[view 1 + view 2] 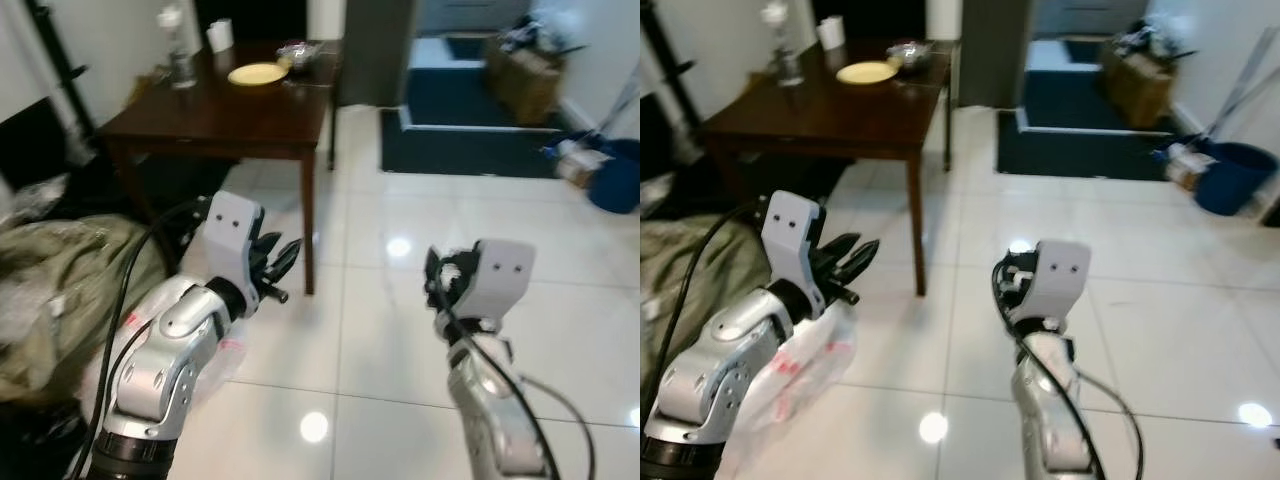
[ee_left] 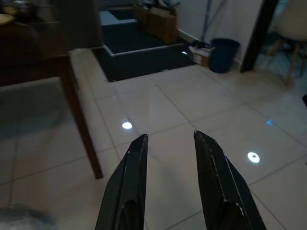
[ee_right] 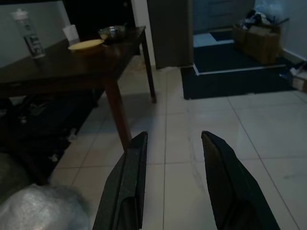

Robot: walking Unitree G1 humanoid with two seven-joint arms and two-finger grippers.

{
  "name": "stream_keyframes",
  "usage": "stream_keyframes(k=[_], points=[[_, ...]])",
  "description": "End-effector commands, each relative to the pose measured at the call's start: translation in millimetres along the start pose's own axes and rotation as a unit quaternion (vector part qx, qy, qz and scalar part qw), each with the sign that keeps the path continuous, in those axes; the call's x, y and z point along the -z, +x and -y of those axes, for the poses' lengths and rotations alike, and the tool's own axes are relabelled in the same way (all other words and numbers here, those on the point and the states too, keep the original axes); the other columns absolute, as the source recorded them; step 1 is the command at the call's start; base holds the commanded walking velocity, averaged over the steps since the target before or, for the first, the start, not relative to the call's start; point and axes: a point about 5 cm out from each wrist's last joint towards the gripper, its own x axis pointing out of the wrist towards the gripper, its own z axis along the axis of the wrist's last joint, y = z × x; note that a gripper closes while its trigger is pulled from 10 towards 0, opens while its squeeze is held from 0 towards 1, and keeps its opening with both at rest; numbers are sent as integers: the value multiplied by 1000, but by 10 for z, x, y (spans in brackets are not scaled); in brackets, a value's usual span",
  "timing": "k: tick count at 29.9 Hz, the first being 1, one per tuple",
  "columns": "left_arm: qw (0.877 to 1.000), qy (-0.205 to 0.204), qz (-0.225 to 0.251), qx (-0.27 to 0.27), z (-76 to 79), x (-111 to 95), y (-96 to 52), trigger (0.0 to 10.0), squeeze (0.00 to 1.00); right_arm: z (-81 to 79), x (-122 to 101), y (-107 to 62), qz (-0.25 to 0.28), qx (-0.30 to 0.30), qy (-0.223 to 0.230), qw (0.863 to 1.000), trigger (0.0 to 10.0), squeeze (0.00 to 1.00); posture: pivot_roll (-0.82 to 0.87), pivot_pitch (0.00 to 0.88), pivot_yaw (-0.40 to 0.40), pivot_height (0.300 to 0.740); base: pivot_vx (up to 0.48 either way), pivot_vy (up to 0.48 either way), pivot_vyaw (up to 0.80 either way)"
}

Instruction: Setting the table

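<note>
One yellow plate (image 1: 257,73) lies at the far end of the dark wooden table (image 1: 230,120), beside a metal bowl (image 3: 112,32), a white cup (image 1: 220,35) and a bottle (image 3: 26,28). Well short of it, the left tool (image 2: 170,143) and right tool (image 3: 173,143) hang over the tiled floor (image 1: 400,300), fingers apart, holding nothing.

Bare tiled floor (image 1: 420,250) lies open from 12 to 3 o'clock. The dark table (image 1: 230,115) and its near leg (image 1: 309,225) block 11 o'clock; a plastic bag (image 1: 805,365) crowds 9.
</note>
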Motion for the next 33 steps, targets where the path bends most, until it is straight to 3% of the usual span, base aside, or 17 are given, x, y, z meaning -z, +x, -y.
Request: stream_keyframes(k=[1, 15, 20, 33], points=[[1000, -2, -10, -1, 7, 47, -8, 10000, 0, 38, 36, -24, -8, 6, 0, 1000, 10000, 0, 75, 110, 135, 740, 0, 0, -781], [1000, 7, -7, -9, -16, 54, -3, 10000, 0, 33, 35, -21, -8, 5, -2, 1000, 10000, 0, 73, 107, 132, 740, 0, 0, -779], [999, 29, -6, -22, -34, 78, 14, 10000, 0, -20, 27, -15, -3, -11, -7, 1000, 10000, 0, 73, 107, 132, 740, 352, 0, 0], [1000, 30, -2, -7, 49, 93, 37, 10000, 0, -74, 44, -23, -4, -27, -12, 1000, 10000, 0, 72, 95, 127, 740, 480, 0, 0]])
